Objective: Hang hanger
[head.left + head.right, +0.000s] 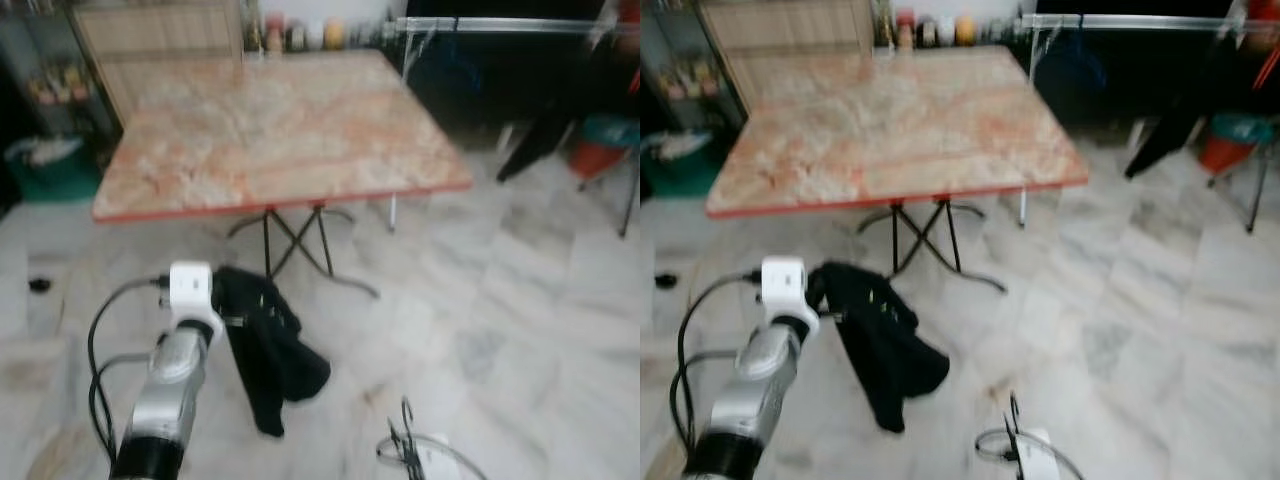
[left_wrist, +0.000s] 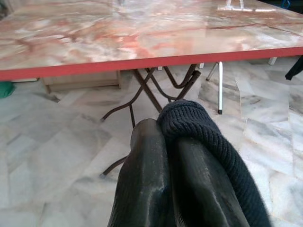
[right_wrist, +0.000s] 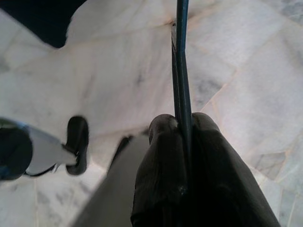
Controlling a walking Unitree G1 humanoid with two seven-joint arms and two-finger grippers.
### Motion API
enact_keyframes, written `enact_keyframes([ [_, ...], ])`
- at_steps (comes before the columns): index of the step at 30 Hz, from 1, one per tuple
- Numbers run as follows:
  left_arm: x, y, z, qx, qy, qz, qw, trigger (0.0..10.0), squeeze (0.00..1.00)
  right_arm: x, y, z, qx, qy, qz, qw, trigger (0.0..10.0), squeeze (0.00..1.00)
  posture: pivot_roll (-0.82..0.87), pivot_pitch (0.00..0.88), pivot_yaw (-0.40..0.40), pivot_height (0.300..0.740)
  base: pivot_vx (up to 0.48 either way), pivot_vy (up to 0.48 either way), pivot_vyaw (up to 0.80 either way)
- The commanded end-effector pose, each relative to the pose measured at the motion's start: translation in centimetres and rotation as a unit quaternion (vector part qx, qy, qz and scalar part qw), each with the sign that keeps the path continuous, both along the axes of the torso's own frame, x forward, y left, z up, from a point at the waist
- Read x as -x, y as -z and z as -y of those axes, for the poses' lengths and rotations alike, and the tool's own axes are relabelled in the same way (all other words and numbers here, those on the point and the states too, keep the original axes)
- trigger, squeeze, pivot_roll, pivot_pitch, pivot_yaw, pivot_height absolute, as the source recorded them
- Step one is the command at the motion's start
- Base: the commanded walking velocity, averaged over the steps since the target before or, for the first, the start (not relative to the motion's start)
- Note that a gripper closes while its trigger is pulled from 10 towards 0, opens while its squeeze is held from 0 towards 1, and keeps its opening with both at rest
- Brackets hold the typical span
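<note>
Black cloth, a dark knitted garment [image 1: 265, 350], hung down from the left gripper [image 2: 163, 130] in the lower left of the head views. In the left wrist view the two black fingers [image 2: 142, 179] were pressed close together, with a ribbed fold of the garment squeezed at their tips and lying over one of them. The silver left arm [image 1: 170, 385] reached up from the bottom edge of the frame, with a white block at its wrist and black cables looping beside it.

Above it, in the middle and upper part of the frame, stood a folding table with a pink and orange marble-look tabletop [image 1: 270, 130] with a red edge and dark crossed metal legs [image 1: 295, 240]. The garment hung in front of those legs, above the pale marble floor [image 1: 520, 300].

In the right wrist view the right gripper [image 3: 182, 124] had its fingers [image 3: 161, 179] shut tight on a thin dark bar, which looked like part of the hanger [image 3: 180, 71]. The bar ran straight up from the fingertips, over the floor. At the bottom middle of the left eye view a thin dark wire hook [image 1: 405, 425] poked up, too blurred to tell more.

A silver rail [image 1: 500, 25] crossed the upper right of the frame, with dark things hanging under it.
</note>
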State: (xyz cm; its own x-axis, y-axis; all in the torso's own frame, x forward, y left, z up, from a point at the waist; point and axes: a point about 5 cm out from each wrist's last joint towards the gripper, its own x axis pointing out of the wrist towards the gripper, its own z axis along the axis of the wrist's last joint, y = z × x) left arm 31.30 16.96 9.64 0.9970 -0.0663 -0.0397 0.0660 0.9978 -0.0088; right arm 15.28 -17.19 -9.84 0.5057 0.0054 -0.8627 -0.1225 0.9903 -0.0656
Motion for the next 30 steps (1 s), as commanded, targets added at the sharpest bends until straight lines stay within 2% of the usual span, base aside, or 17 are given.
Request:
enact_keyframes([
  [1, -0.2, -0.7, 0.6, -0.002, 0.007, 0.017, 1.000, 10.0, 0.00, 0.5, 0.2, 0.6, 0.005, 0.004, -0.009, 1.000, 10.0, 0.00, 0.00, 0.000, 0.009, 0.740, 0.360, 0.000, 0.00],
  [6, -0.2, -0.7, 0.6, -0.001, 0.005, 0.017, 1.000, 10.0, 0.00, 0.4, 0.1, 0.6, 0.006, -0.015, -0.006, 1.000, 10.0, 0.00, 0.00, 0.000, 0.009, 0.740, 0.361, 0.000, 0.00],
  [8, -0.2, -0.7, 0.5, -0.002, 0.005, 0.018, 1.000, 10.0, 0.00, 0.4, 0.1, 0.5, 0.010, -0.035, -0.008, 0.999, 10.0, 0.00, 0.00, 0.000, 0.008, 0.740, 0.364, 0.000, 0.80],
  [12, -0.2, -0.8, 0.4, -0.001, 0.001, 0.019, 1.000, 10.0, 0.00, 0.6, 0.2, 0.6, -0.001, -0.006, -0.009, 1.000, 10.0, 0.00, 0.00, 0.000, 0.007, 0.740, 0.360, 0.000, 0.20],
  [21, -0.1, -1.0, 0.2, 0.007, -0.009, 0.027, 1.000, 10.0, 0.00, 0.6, 0.2, 0.7, -0.004, -0.009, -0.014, 1.000, 10.0, 0.00, 0.00, 0.000, 0.005, 0.740, 0.343, 0.000, 0.00],
  [30, 0.3, -2.3, -0.4, 0.018, -0.016, 0.053, 0.998, 10.0, 0.00, 0.6, 0.2, 0.7, -0.011, -0.011, -0.014, 1.000, 10.0, 0.00, 0.00, 0.000, 0.003, 0.740, 0.000, 0.000, 0.00],
])
